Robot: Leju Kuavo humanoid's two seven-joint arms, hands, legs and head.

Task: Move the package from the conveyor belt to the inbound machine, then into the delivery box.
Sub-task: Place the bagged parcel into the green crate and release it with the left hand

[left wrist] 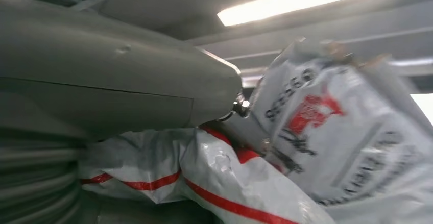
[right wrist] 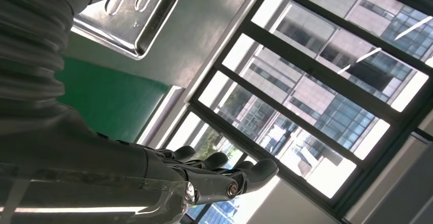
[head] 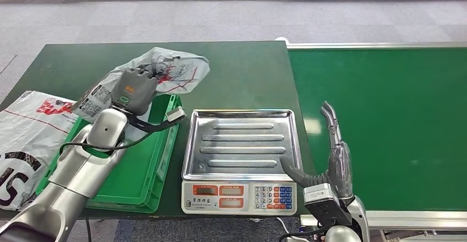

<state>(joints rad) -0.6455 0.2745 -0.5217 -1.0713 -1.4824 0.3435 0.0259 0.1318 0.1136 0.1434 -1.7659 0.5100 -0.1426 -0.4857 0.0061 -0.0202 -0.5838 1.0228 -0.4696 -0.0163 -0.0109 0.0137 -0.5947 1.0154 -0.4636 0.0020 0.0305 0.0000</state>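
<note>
My left hand (head: 132,90) grips a white plastic package (head: 170,71) with red and black print, held above the far end of the green delivery box (head: 144,165). Up close in the left wrist view the package (left wrist: 327,132) is crumpled against my left hand (left wrist: 117,91). The inbound machine is a scale with a bare steel tray (head: 242,143) and a keypad front (head: 240,197). My right hand (head: 332,143) stands upright and open at the scale's right edge, holding nothing; its fingers (right wrist: 224,175) are stretched out. The green conveyor belt (head: 385,121) lies to the right.
Another white package (head: 27,137) with red and black print lies on the dark green table (head: 237,76), left of the box. A grey floor lies beyond the table. Windows and a corner of the scale tray (right wrist: 127,20) appear in the right wrist view.
</note>
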